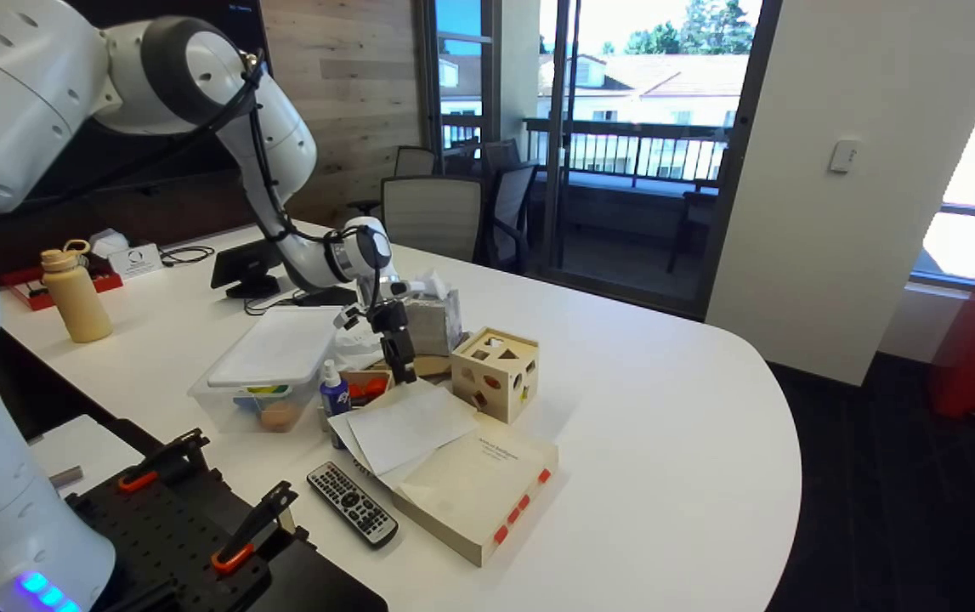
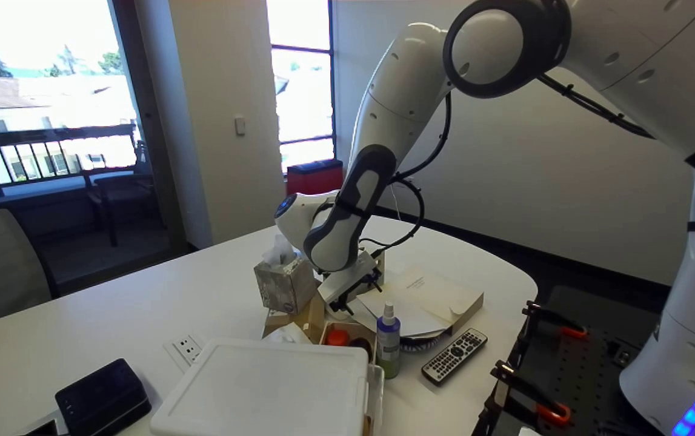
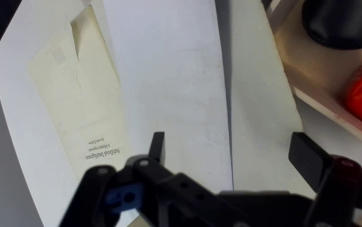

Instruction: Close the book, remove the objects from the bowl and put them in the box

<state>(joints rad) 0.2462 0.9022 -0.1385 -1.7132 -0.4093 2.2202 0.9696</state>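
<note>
The book (image 1: 487,484) lies open on the table, its cream title page up; it also shows in an exterior view (image 2: 438,293) and the wrist view (image 3: 73,104). Its blue cover does not show. White paper sheets (image 3: 174,78) lie over its side nearer the gripper. My gripper (image 3: 229,146) is open and empty above the sheets, one finger near the outer edge of the off-white sheet; I cannot tell whether it touches. The gripper shows in both exterior views (image 1: 402,361) (image 2: 347,297). Tan cardboard (image 2: 312,318) stands behind it, perhaps the box. The bowl and the objects are hidden or out of view.
A tray (image 3: 335,116) with red and black items stands beside the sheets. A spray bottle (image 2: 388,342), lidded plastic bin (image 2: 268,387), remote (image 1: 353,503), wooden cube (image 1: 496,370) and tissue box (image 2: 286,284) surround the work area.
</note>
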